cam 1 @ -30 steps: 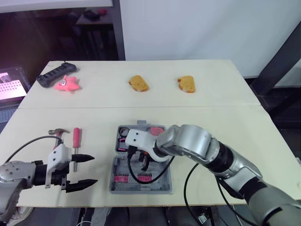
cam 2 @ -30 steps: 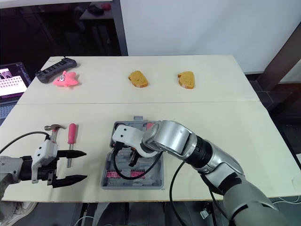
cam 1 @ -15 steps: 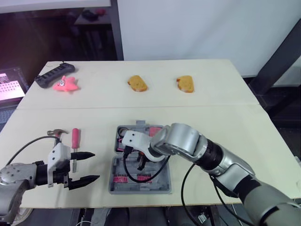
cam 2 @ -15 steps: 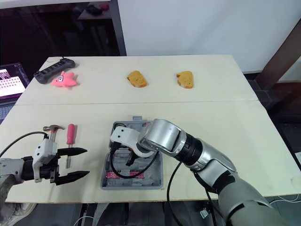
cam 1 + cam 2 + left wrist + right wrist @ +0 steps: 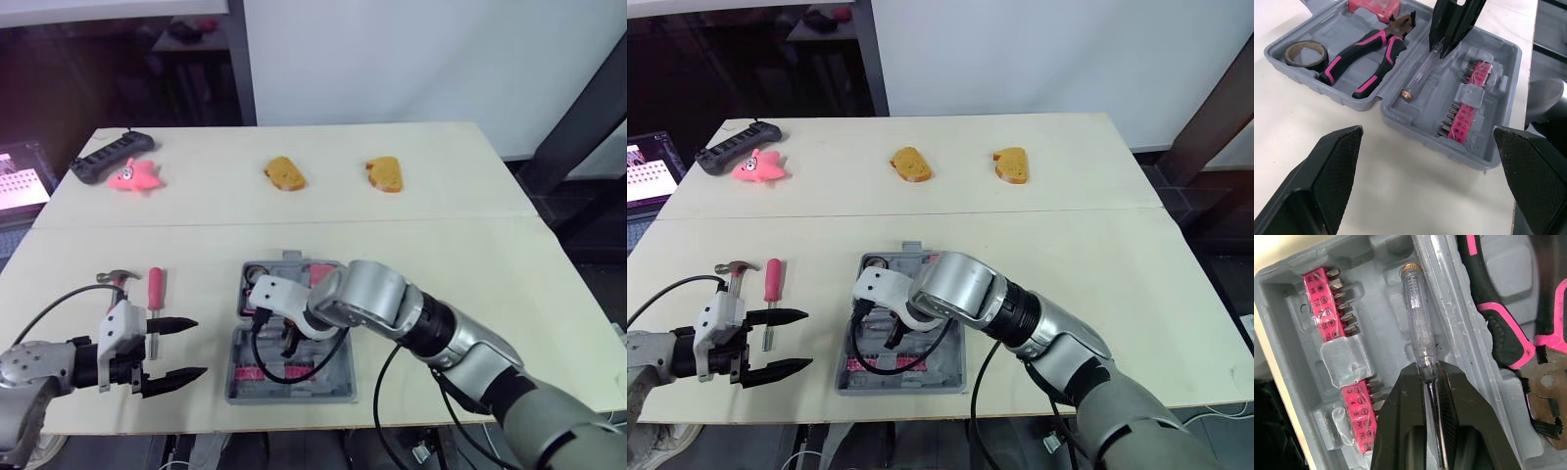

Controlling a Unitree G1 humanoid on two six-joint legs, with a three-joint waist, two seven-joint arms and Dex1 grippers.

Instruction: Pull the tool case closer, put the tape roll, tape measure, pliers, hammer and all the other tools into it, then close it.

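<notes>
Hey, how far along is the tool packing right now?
Done: the tool case sits near the front edge, holding the tape roll, pliers and tape measure. In hand: the right gripper is shut on a clear tester screwdriver over the case. To do: hammer and pink screwdriver lie outside by the open left gripper; the case is unclosed.

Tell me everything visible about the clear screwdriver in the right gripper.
The clear screwdriver has a see-through plastic handle, brass end cap and thin metal shaft. The right gripper is shut on it where handle meets shaft, holding it slanted, cap down, over the open grey tool case, beside the pink bit strips. Whether the cap touches the tray is unclear.
</notes>
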